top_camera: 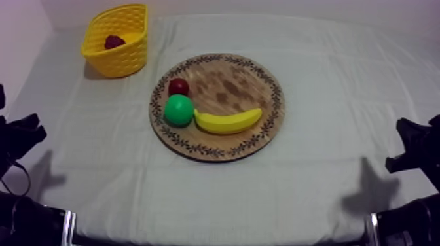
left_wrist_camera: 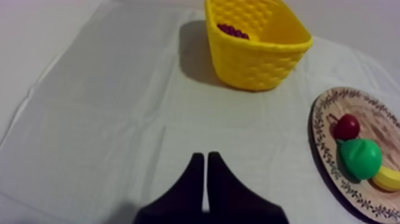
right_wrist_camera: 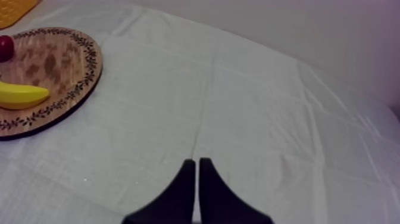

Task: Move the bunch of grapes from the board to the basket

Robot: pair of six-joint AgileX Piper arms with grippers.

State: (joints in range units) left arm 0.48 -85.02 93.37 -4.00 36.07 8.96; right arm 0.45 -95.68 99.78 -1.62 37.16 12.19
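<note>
One grape bunch (left_wrist_camera: 233,31) in basket (left_wrist_camera: 257,67) | L pincer (left_wrist_camera: 205,155), R pincer (right_wrist_camera: 195,161) closed (wedges)

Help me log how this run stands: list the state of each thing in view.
wooden board: flat on the cloth, carrying three fruits.
yellow basket: upright on the cloth.
bunch of grapes: inside the yellow basket.
banana: lying on the board.
pear: on the board, by the banana's end.
small red fruit: on the board, beside the pear.
left gripper: shut, empty.
right gripper: shut, empty.

Grapes (top_camera: 114,42) in basket (top_camera: 122,60), behind-left of board (top_camera: 230,77); banana (top_camera: 228,122) on board.
</note>
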